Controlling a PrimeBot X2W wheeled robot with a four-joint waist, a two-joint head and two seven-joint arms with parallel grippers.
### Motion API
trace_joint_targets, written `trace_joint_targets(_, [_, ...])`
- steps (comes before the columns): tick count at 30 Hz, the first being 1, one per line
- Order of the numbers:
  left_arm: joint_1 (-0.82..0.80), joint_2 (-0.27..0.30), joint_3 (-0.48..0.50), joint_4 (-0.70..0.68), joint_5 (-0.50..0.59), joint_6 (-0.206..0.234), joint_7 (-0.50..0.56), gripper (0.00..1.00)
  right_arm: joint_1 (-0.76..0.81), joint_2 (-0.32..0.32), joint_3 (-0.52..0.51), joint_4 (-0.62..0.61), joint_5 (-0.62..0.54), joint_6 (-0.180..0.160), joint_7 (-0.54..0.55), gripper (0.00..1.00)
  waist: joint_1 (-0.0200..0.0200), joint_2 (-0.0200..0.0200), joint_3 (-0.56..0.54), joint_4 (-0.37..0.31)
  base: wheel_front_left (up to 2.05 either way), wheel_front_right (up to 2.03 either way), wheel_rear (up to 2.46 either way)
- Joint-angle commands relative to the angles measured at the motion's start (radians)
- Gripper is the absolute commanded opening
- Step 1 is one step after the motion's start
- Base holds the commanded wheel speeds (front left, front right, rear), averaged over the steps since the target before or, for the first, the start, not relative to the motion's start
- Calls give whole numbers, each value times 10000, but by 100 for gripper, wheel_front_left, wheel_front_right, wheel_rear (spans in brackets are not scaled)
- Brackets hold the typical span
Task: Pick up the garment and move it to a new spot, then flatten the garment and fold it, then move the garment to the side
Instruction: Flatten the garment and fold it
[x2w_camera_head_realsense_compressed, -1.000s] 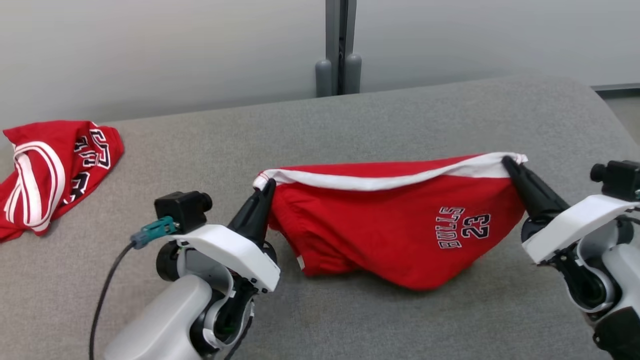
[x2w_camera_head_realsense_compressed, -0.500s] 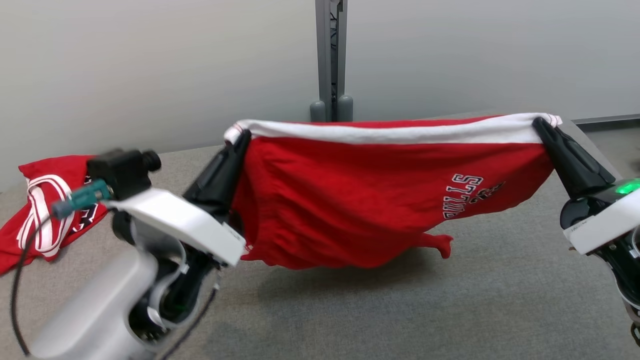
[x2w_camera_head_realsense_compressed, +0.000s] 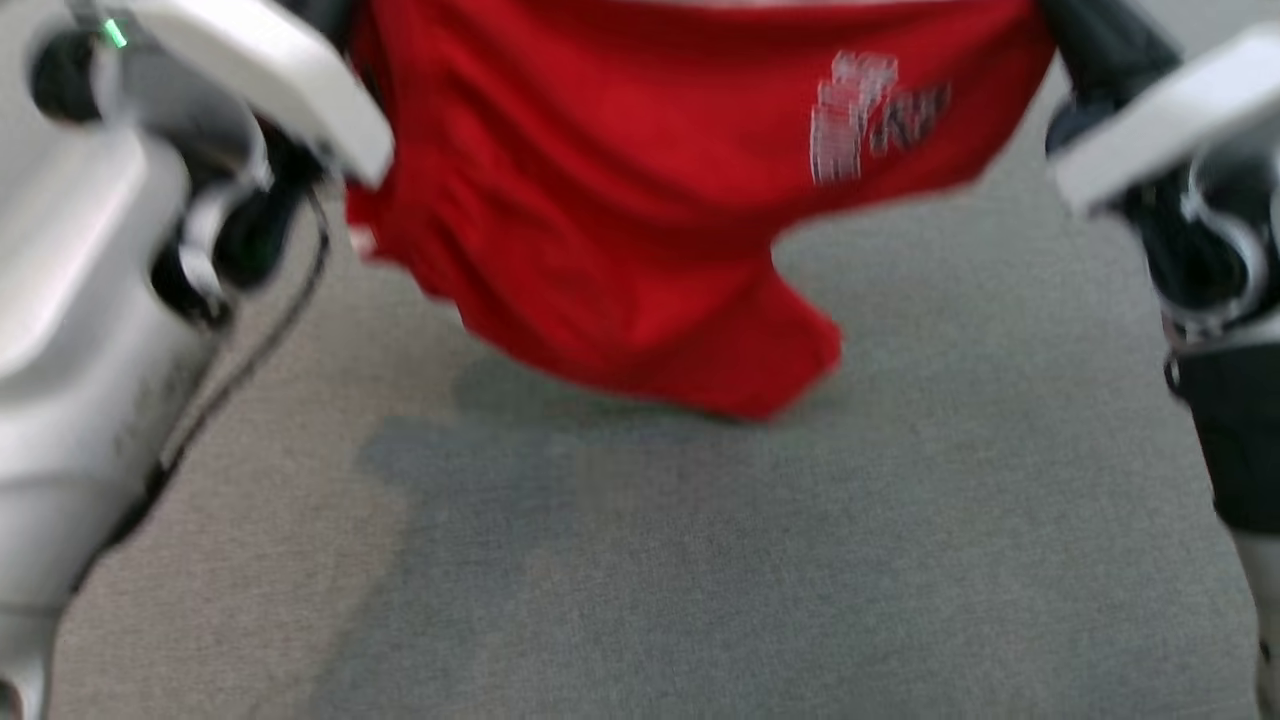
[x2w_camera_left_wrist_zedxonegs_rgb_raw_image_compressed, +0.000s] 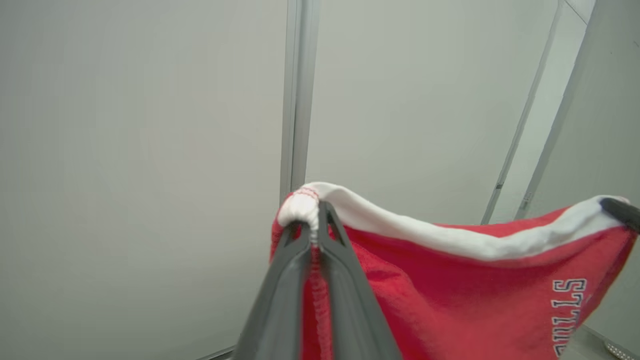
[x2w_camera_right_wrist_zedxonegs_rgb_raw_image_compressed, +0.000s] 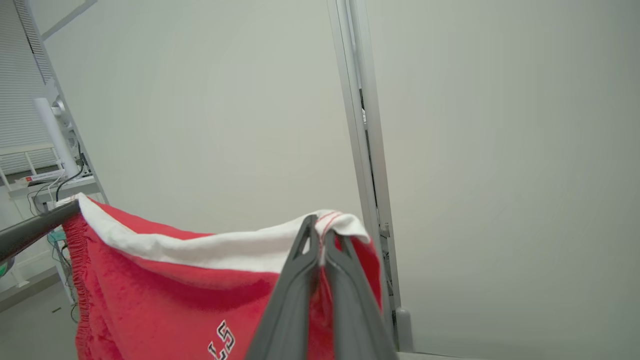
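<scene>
The garment (x2w_camera_head_realsense_compressed: 640, 200) is a pair of red shorts with a white side stripe and a printed logo. It hangs stretched between my two grippers above the grey table (x2w_camera_head_realsense_compressed: 700, 560), its lower corner close to the surface. In the left wrist view my left gripper (x2w_camera_left_wrist_zedxonegs_rgb_raw_image_compressed: 314, 220) is shut on one end of the stripe (x2w_camera_left_wrist_zedxonegs_rgb_raw_image_compressed: 450, 235). My right gripper (x2w_camera_right_wrist_zedxonegs_rgb_raw_image_compressed: 320, 232) is shut on the other end, at the leg hem, in the right wrist view. Both pale forearms (x2w_camera_head_realsense_compressed: 100, 250) frame the cloth in the blurred head view.
A plain wall with a vertical metal post (x2w_camera_left_wrist_zedxonegs_rgb_raw_image_compressed: 295, 100) stands behind the table. A shelf with cables (x2w_camera_right_wrist_zedxonegs_rgb_raw_image_compressed: 45, 180) sits off to one side in the right wrist view. Bare grey table lies in front of the hanging cloth.
Both grippers have lifted the garment off the table by the ends of its white side stripe, and it now hangs free. The head camera has tilted down, and the picture has blurred.
</scene>
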Motion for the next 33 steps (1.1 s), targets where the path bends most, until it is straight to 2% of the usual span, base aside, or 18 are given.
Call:
trace_joint_targets(1, [-612,-61,41,397,275,-235,-196,0,-721,214,-26,380,-223,6,-337,0,0,0,916,-252,0,0,0])
trace_joint_targets(7, [-3252,-510,202,2515,1369,-1169,-1862,0,-3798,1188,-190,2280,-1157,4,-2276,0,0,0,2141,-713,0,0,0])
trace_joint_targets(12, [-4170,-559,15,3969,2069,-1775,-3009,0,-4652,1676,211,3374,-986,6,-3368,0,0,0,3024,-990,0,0,0])
trace_joint_targets(17, [-3465,-775,75,5197,1936,-2221,-3423,0,-3858,1758,1390,3750,-420,4,-3842,0,0,0,3640,-935,0,0,0])
trace_joint_targets(24, [-2015,-1141,492,5507,1548,-2701,-3583,0,-2167,1117,2758,3278,363,6,-4177,0,0,0,3599,-612,0,0,0])
trace_joint_targets(29, [-556,-965,1195,4277,1910,-2842,-3590,0,-765,406,3135,2402,739,4,-4287,0,0,0,3257,-400,0,0,0])
trace_joint_targets(33, [1186,-954,1865,2612,2506,-2704,-3589,0,620,34,2547,1348,686,4,-4274,0,0,0,2871,-182,0,0,0])
